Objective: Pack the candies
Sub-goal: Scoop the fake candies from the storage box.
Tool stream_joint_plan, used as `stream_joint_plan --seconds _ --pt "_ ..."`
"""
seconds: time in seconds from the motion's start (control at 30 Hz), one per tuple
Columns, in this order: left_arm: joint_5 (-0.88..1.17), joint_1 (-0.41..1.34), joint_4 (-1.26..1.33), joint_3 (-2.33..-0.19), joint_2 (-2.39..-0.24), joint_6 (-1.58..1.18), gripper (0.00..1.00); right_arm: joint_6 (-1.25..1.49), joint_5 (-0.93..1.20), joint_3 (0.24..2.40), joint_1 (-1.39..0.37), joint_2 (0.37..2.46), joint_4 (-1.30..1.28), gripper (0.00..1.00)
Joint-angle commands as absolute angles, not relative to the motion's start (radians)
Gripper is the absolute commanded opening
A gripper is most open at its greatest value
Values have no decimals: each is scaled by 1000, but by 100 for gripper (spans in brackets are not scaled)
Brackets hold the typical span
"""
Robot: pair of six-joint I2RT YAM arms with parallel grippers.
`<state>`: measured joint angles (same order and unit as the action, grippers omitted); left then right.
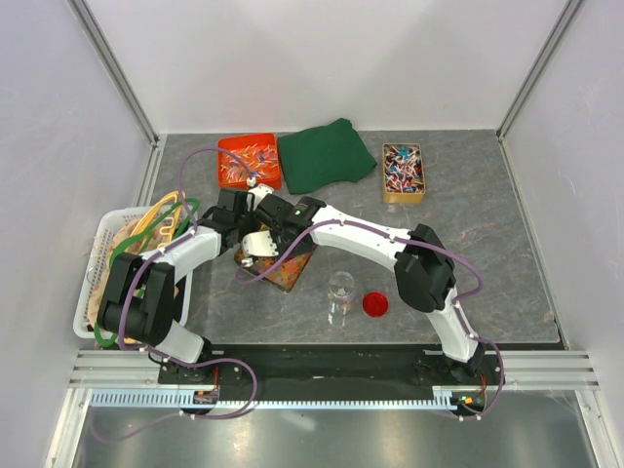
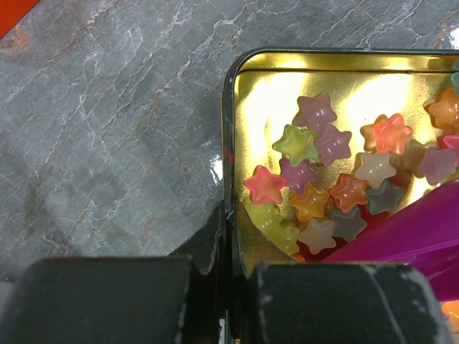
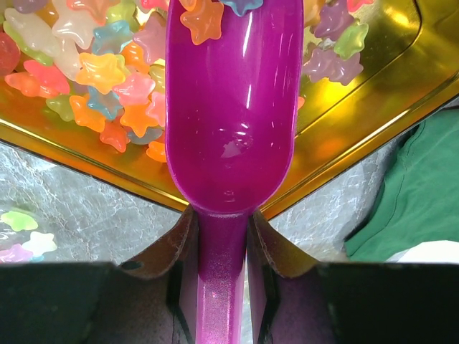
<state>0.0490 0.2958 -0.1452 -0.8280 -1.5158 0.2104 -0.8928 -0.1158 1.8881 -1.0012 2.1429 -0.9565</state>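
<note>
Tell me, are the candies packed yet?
Not yet. Done: the lid lies off beside the jar. In hand: the right gripper holds the scoop in the tin with a few candies at its tip, while the left gripper grips the tin's rim. To do: most candies sit in the tin, and a few lie in the jar.

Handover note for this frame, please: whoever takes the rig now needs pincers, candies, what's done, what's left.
Left pincer: shut on the tin rim.
Right pincer: shut on the purple scoop, its bowl in the tin among the candies.
A few candies lie in the jar.
Jar open, red lid beside it.
To do: scoop, fill jar, cap it.
</note>
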Motion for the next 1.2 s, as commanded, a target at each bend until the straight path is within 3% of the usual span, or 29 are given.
stream_joint_plan --seconds 0.0,0.67,1.17 --pt "71 302 -48 -885 -1457 158 2 -858 -61 1879 -1028 2197 -953 0" --pt "26 295 -57 -890 -1448 152 2 -696 -91 1917 -1075 2267 -827 0" --pt "35 273 -49 -885 -1448 147 2 -543 211 1925 -914 2131 -899 0"
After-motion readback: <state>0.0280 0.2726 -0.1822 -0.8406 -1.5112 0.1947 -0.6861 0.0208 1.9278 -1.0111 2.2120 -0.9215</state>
